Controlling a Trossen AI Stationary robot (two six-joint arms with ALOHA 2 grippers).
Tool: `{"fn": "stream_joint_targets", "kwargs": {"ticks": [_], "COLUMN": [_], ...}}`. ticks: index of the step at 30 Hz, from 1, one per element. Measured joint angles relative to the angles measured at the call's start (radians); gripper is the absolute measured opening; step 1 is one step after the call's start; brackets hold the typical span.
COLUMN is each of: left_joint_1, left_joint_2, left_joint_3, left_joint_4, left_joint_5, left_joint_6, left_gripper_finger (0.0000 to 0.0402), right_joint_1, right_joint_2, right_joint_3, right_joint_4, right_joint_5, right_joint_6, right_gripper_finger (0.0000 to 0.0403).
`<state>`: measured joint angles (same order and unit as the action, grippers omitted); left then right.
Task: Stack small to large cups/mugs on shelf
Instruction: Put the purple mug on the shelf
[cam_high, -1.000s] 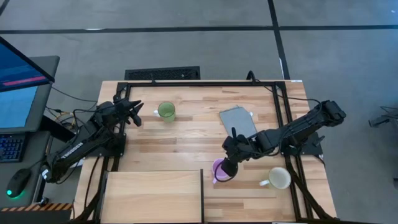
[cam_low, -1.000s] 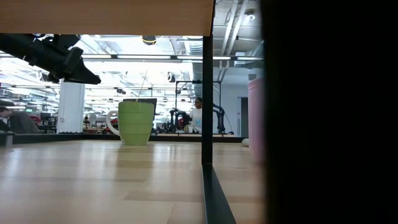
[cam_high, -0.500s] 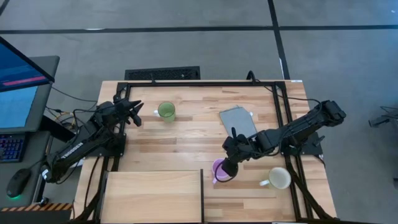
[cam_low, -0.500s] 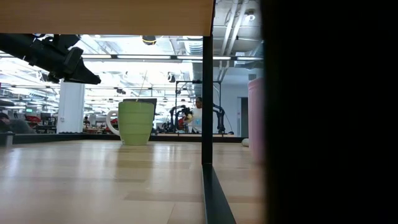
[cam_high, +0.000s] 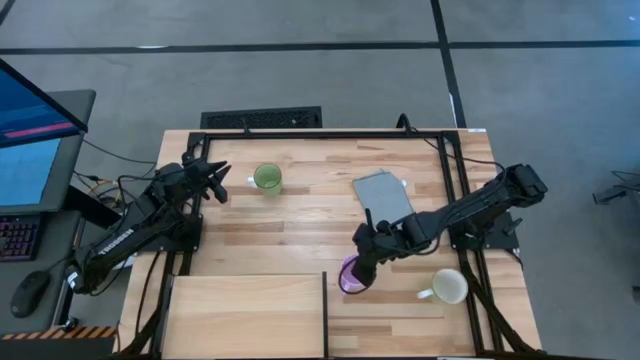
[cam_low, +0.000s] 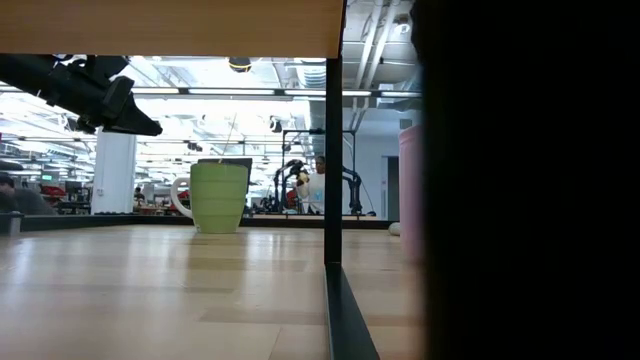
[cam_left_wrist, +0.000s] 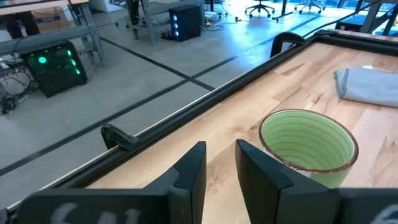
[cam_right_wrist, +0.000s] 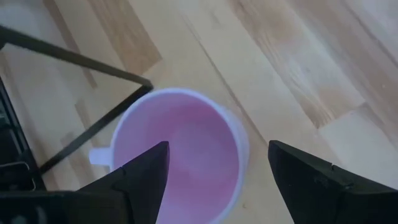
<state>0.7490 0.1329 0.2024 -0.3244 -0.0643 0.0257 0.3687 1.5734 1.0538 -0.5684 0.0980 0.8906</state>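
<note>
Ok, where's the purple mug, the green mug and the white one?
purple mug (cam_right_wrist: 177, 146), right wrist view, on its inside.
green mug (cam_high: 267, 178), high view, on its open top.
white mug (cam_high: 450, 287), high view, on its open top.

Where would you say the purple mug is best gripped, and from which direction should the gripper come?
Probably by the rim wall, from above. The purple mug stands upright with its mouth open, beside the shelf edge, and its small handle looks too slight to pinch. The right gripper hovers over it, open, fingers straddling the far wall.
</note>
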Motion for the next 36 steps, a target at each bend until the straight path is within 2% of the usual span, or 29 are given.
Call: {"fn": "stream_joint_targets", "kwargs": {"ticks": [26, 36], "left_joint_1": [0.0, 0.0], "left_joint_2": [0.0, 0.0], "left_joint_3": [0.0, 0.0], "left_joint_4": [0.0, 0.0], "left_joint_5": [0.0, 0.0], "left_joint_6": [0.0, 0.003], "left_gripper_finger": [0.0078, 0.0078], "right_joint_1": [0.021, 0.021], "right_joint_2": [0.069, 0.068], "right_joint_3": [0.0, 0.0], "right_joint_4": [0.055, 0.053], "right_joint_5": [-0.016, -0.019], "right_joint_6": [0.076, 0.08], "right_gripper_finger": [0.0295, 0.0265]}}
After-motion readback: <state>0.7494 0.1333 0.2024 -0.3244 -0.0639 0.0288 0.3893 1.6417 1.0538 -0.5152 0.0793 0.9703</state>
